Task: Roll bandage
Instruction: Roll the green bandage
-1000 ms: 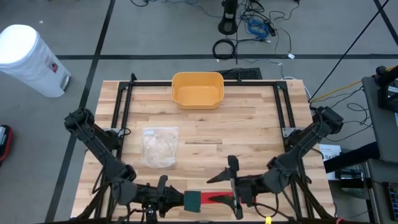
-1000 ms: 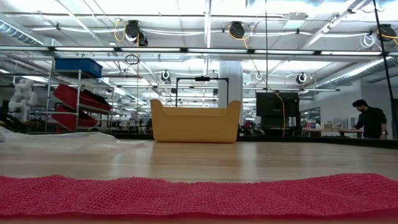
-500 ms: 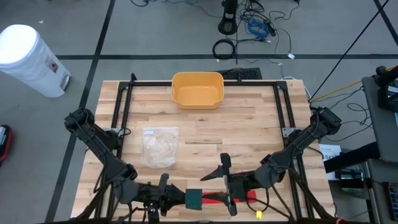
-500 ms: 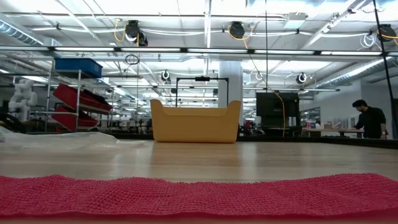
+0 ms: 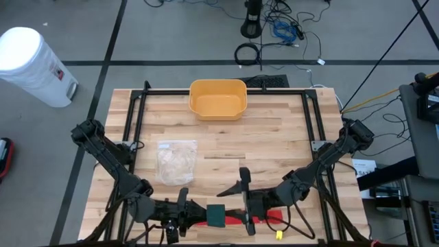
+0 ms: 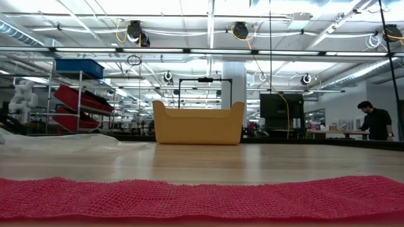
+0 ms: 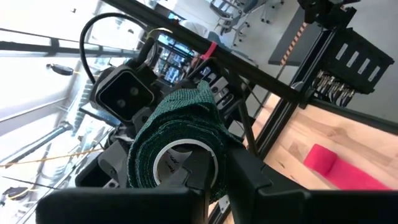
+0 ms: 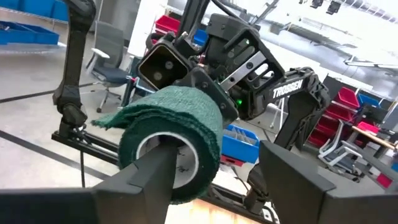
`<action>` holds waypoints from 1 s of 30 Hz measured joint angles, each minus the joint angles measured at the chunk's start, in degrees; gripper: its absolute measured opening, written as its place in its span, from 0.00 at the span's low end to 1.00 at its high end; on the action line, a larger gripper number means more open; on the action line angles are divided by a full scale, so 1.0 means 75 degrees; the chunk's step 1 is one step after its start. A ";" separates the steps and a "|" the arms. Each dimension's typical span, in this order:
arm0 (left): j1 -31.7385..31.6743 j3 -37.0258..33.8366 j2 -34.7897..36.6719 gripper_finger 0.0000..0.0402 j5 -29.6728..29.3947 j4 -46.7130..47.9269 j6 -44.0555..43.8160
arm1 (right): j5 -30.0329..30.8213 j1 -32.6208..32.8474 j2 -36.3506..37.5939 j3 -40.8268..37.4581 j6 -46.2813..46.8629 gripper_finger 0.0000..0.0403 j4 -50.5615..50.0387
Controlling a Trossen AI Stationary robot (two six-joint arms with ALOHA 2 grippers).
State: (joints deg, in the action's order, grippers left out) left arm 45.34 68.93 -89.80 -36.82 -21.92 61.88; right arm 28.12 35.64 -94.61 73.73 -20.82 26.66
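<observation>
A dark green bandage roll [image 5: 217, 214] with a white hollow core is held high above the table's near edge, between my two grippers. My left gripper [image 5: 203, 213] comes from the left and is shut on it. My right gripper [image 5: 243, 204] stands to the roll's right, open, with one finger reaching into the core. A red bandage strip [image 5: 264, 219] lies flat on the table under the right gripper; it fills the bottom of the low view [image 6: 202, 197]. My left gripper holds the green roll by its lower rim [image 7: 186, 177], coming level from the table's left. Its own fingers [image 7: 249, 180] hide how they meet the wall. The roll is clear of the table, its core lying level. My right gripper has one finger [image 8: 163, 171] reaching into the roll's white core [image 8: 186, 163], level from the table's right. The other finger [image 8: 292, 180] stands well apart, outside the roll. Whether the inner finger touches the core wall cannot be told.
A yellow tub [image 5: 217, 99] stands at the table's far edge, middle. A clear plastic bag [image 5: 176, 162] lies left of centre. A black frame [image 5: 137, 116] runs along the table's sides.
My right gripper has moved toward the table's left, up to the green roll, staying open. More of the red strip now shows to the right of it. The roll has hardly moved.
</observation>
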 joint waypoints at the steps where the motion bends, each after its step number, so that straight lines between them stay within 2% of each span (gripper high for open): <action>1: 0.0000 0.0000 0.0000 0.10 0.0000 -0.0001 -0.0001 | -0.0001 0.0000 0.0000 0.0000 -0.0004 0.49 -0.0002; 8: 0.0000 0.0000 0.0000 0.10 -0.0128 -0.0004 -0.0005 | -0.0001 0.0005 0.0000 0.0000 -0.0179 0.26 -0.0015; 13: 0.0000 0.0000 0.0000 0.10 -0.0264 -0.0001 -0.0013 | 0.0020 0.0003 0.0000 0.0000 -0.0230 0.16 -0.0024; 20: 0.0136 0.0000 0.0000 0.12 -0.0583 -0.0006 -0.0018 | 0.0033 0.0003 0.0000 0.0000 -0.0232 0.11 -0.0027; 30: 0.0368 0.0000 0.0000 0.39 -0.1394 -0.0229 -0.0185 | 0.0053 0.0009 0.0003 0.0000 -0.0219 0.11 -0.0030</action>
State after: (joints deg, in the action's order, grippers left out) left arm 48.10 68.93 -89.80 -47.28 -23.64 60.49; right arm 28.52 35.70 -94.59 73.73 -22.47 26.44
